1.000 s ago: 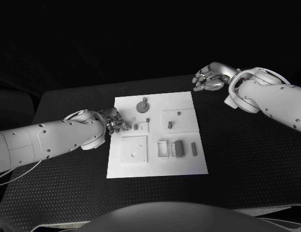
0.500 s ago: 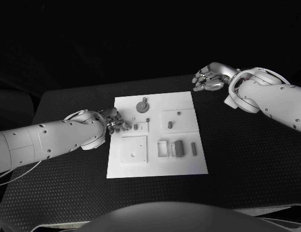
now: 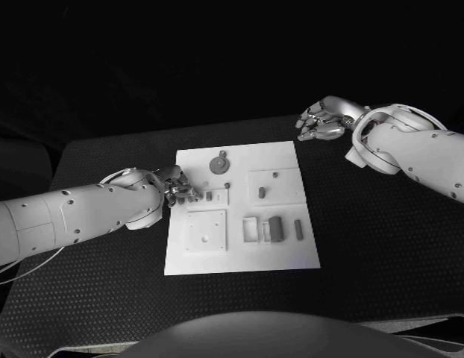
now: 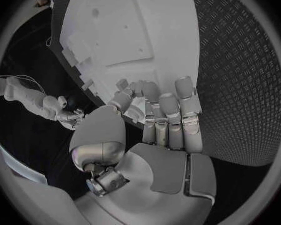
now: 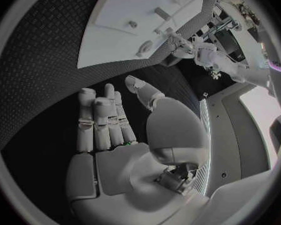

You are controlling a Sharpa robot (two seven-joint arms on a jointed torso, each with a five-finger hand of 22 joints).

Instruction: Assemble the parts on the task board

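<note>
The white task board (image 3: 288,250) lies in the middle of the table. On it are grey parts: a round disc (image 3: 221,164), a short peg (image 3: 262,192), a small piece (image 3: 209,196) and two bars (image 3: 276,228) side by side. My left hand (image 3: 178,189) is at the board's left edge, fingertips by the small piece. In the left wrist view its fingers (image 4: 170,116) reach onto the board (image 4: 134,30) beside a raised white block (image 4: 137,108); whether they pinch anything is unclear. My right hand (image 3: 322,121) hovers off the board's far right corner, fingers (image 5: 102,120) partly curled, holding nothing.
A square white plate (image 3: 207,230) with a small hole sits on the board's near left. Black textured table (image 3: 393,246) surrounds the board on all sides. The right wrist view shows the board (image 5: 115,32) and the disc (image 5: 144,48).
</note>
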